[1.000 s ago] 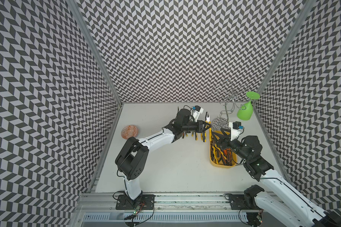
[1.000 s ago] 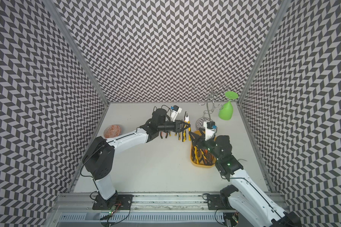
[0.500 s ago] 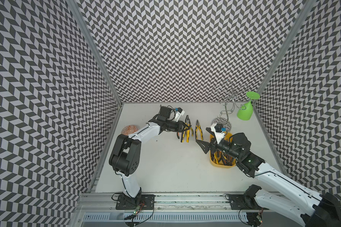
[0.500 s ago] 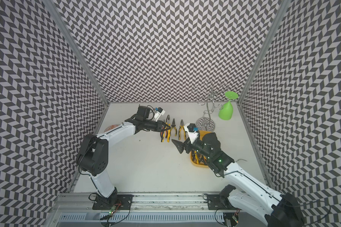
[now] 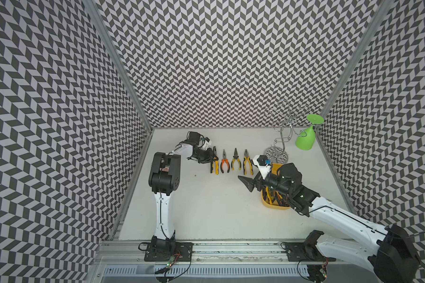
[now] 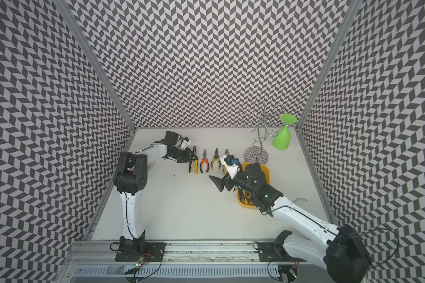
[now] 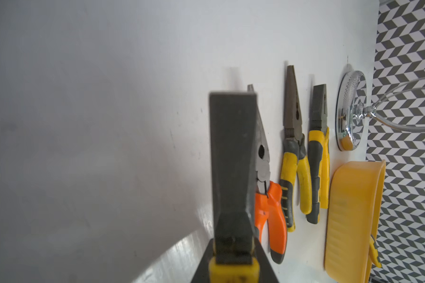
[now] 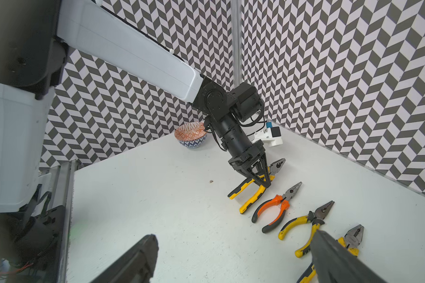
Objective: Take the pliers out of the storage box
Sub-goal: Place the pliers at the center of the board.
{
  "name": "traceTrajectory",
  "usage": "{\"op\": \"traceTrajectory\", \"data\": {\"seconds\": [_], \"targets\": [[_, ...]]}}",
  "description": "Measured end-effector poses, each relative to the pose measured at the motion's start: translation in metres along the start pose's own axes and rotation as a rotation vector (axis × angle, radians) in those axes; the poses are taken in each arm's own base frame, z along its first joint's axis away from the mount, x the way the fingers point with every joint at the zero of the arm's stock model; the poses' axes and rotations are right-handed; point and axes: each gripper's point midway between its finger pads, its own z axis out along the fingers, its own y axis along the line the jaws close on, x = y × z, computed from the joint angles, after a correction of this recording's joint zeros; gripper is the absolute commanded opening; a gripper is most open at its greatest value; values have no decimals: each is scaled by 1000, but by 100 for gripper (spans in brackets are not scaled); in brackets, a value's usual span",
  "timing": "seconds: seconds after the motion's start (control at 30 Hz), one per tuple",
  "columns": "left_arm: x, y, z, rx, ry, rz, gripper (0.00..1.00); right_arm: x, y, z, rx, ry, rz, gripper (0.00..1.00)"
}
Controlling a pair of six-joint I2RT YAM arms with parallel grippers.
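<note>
Left end effector (image 8: pixel 264 182) clamped on yellow pliers (image 8: pixel 252 199) at row end. Lower flat on counter (image 8: pixel 157 196), parallel to orange pliers (image 8: pixel 277 202), then release. Right end effector (image 5: pixel 246 183) apart, empty.

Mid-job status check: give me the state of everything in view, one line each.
left hand: shut on the end pliers.
end pliers: gripped at the handles, at the row's end.
orange pliers, long-nose pliers, combination pliers: lying free on the table.
right hand: open, empty.
storage box: upright, remaining pliers inside.
green glass: hanging upside down from the wire rack.
bowl: upright on the table.
</note>
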Motion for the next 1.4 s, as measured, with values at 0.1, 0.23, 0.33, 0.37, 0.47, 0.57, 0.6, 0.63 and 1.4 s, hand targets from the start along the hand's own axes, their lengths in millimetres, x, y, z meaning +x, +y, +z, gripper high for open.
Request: {"op": "traceTrajectory", "data": {"seconds": [0.1,0.23,0.33,0.37,0.47,0.57,0.6,0.63,1.4], "targets": [[-4,10,10,-11,14,-36,0,0,-1,0,5,0,-4,100],[-3,21,20,-12,32,-102,1,0,-3,0,17,1,-4,100],[-3,25,21,-11,34,-143,8,0,-5,0,27,0,-4,99],[-3,26,21,-10,35,-156,10,0,-5,0,31,1,-3,99],[-2,30,22,-5,38,-186,23,0,-8,0,45,0,-4,99],[-3,34,21,-22,30,-192,33,1,-9,0,55,0,-4,99],[-4,36,21,-31,27,-192,35,1,-10,0,60,0,-4,99],[-4,37,21,-33,24,-190,37,1,-11,0,64,0,-4,99],[-12,31,-4,-110,-71,-120,98,-8,-58,-24,364,-40,100,98]]}}
